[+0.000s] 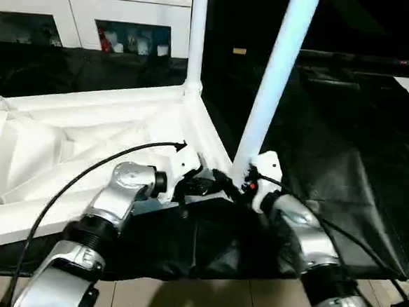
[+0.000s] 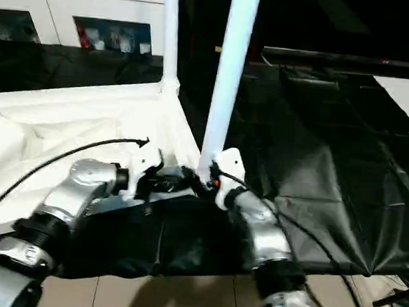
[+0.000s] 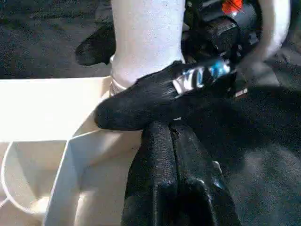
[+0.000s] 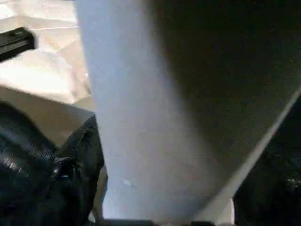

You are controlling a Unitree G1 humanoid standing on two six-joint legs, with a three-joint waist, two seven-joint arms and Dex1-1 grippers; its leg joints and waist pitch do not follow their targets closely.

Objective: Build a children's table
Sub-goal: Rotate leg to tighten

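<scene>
Here, table: the children's table [image 1: 87,128] lies upside down on the black-sheeted work table [image 1: 345,156], ribbed underside up.
Far corner socket: holds an upright leg [image 1: 197,33].
Near corner socket: holds the near leg [image 1: 277,74], which leans slightly toward the robot's right.
Left gripper [image 3: 174,155]: its two black fingers are pressed together with nothing between them, tips just beside the near leg's base.
Right gripper [image 1: 241,188]: at the foot of the near leg; whether its fingers clasp the leg cannot be told.
Left wrist view: shows one black finger [image 3: 141,101] of the right gripper lying across the leg's base at the socket.
Right wrist view: shows the leg's tube very close.
Background: a white glass-door cabinet [image 1: 87,19] stands behind the work table.
</scene>
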